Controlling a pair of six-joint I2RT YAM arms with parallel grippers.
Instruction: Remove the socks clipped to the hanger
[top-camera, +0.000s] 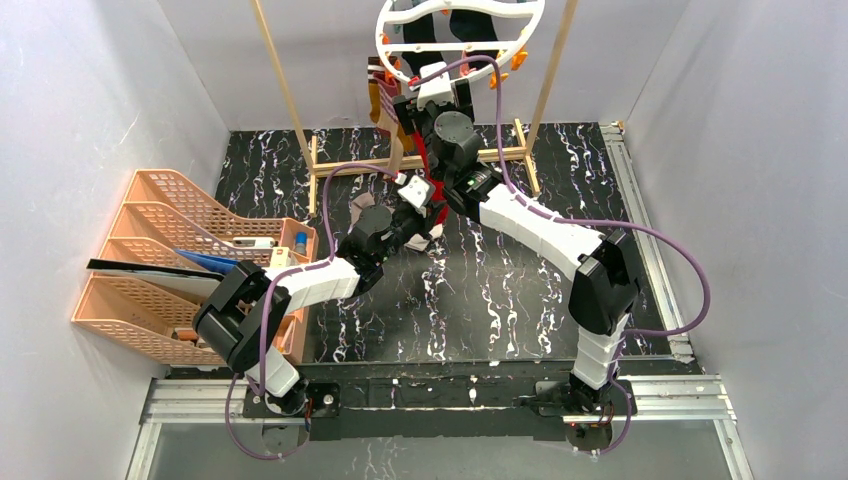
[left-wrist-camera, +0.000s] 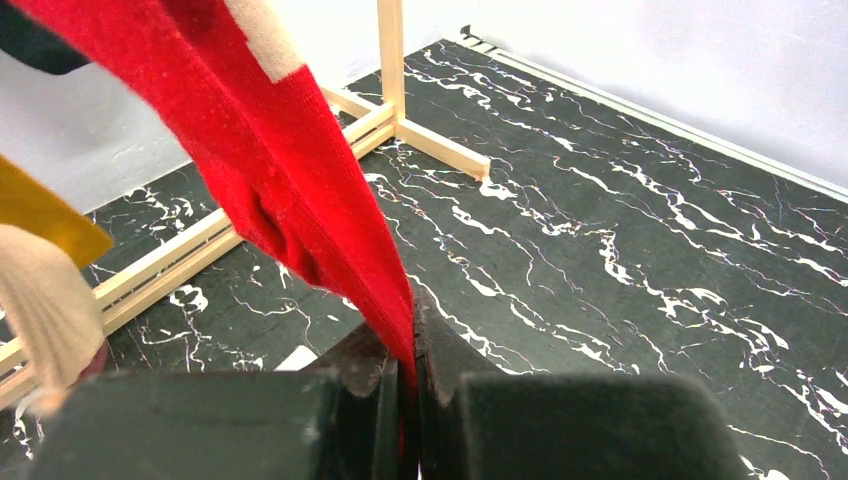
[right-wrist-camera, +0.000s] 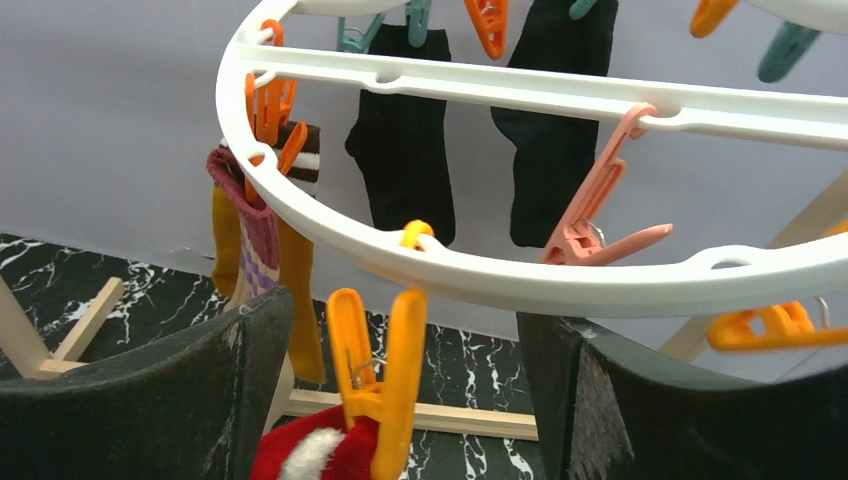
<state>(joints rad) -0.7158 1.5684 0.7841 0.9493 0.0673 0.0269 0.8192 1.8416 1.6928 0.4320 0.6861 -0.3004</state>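
The hanger (top-camera: 460, 40) is a white ring with orange and teal pegs, hung at the back. In the right wrist view its rim (right-wrist-camera: 500, 270) crosses above my right gripper (right-wrist-camera: 405, 330). That gripper is open, one jaw on each side of an orange clothespin (right-wrist-camera: 385, 370) that clips the red sock with white trim (right-wrist-camera: 310, 455). My left gripper (left-wrist-camera: 412, 365) is shut on the lower end of that red sock (left-wrist-camera: 280, 170), which stretches taut up to the left. Two black socks (right-wrist-camera: 400, 140), a mustard sock (right-wrist-camera: 300, 300) and a maroon sock (right-wrist-camera: 255, 230) hang behind.
The wooden rack frame (top-camera: 350, 165) stands on the black marbled table around the hanger. An orange file tray (top-camera: 170, 260) with papers sits at the left. White walls close in on both sides. A mustard sock (left-wrist-camera: 40, 215) and a beige sock (left-wrist-camera: 45, 310) hang near the left gripper.
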